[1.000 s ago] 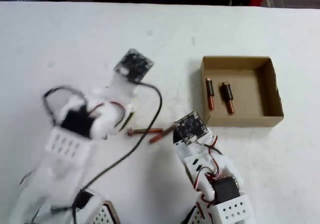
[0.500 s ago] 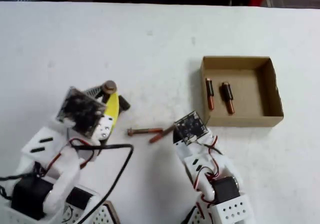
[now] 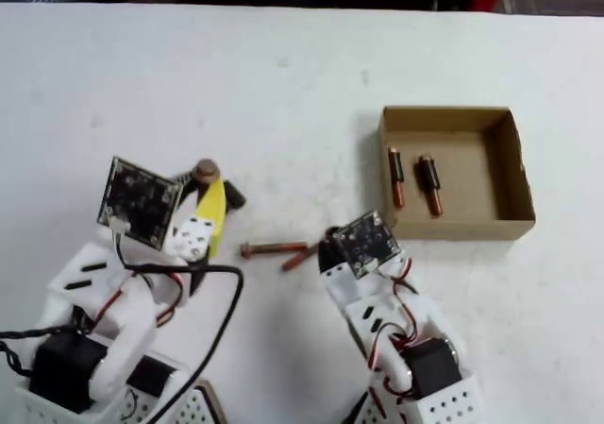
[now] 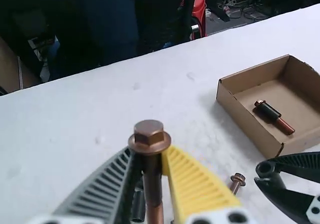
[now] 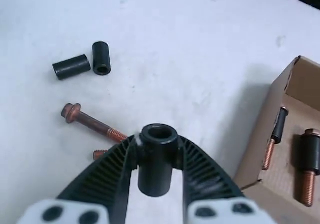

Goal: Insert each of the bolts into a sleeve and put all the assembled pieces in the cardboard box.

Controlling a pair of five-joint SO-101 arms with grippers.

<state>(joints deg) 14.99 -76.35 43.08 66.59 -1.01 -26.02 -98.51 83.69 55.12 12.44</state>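
Copper hex-head bolt (image 4: 148, 138) is clamped in left gripper (image 4: 148, 156), black tubular sleeve (image 5: 157, 170) in right gripper (image 5: 157, 143); insertion could be jammed by misalignment.

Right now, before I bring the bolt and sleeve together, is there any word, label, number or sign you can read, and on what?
No readable text anywhere.
cardboard box: plain walls, no print.
bolt and sleeve, each held in a gripper: no marks visible.
left arm's circuit board and right arm's circuit board: only specks, too small to read.
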